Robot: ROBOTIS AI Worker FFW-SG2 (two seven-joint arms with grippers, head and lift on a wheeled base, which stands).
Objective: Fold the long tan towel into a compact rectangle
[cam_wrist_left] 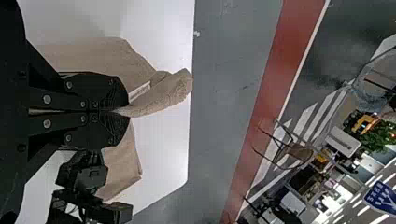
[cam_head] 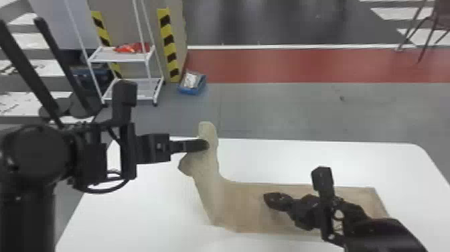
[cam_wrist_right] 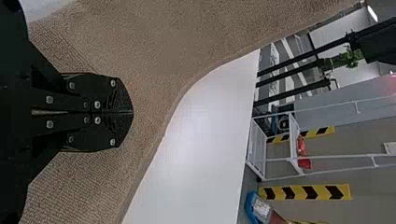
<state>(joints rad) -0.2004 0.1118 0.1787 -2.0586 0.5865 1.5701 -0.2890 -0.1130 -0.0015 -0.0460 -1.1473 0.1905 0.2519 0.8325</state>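
Note:
The left gripper (cam_head: 204, 144) is shut on the raised left end of the tan towel (cam_head: 247, 204), holding it above the table. From that grip the cloth slopes down and lies flat toward the right. In the left wrist view, the left gripper (cam_wrist_left: 122, 111) pinches a fold of the towel (cam_wrist_left: 161, 95). The right gripper (cam_head: 268, 197) is low over the flat middle part of the towel. Seen in the right wrist view, the right gripper (cam_wrist_right: 132, 112) has its fingers together, with the towel (cam_wrist_right: 154, 51) spread beneath and around them.
The white table (cam_head: 134, 207) carries the towel. Beyond its far edge stand a white rack (cam_head: 150, 80) and a blue bin (cam_head: 192, 83) on the floor. A chair (cam_head: 435, 23) is far off at the back right.

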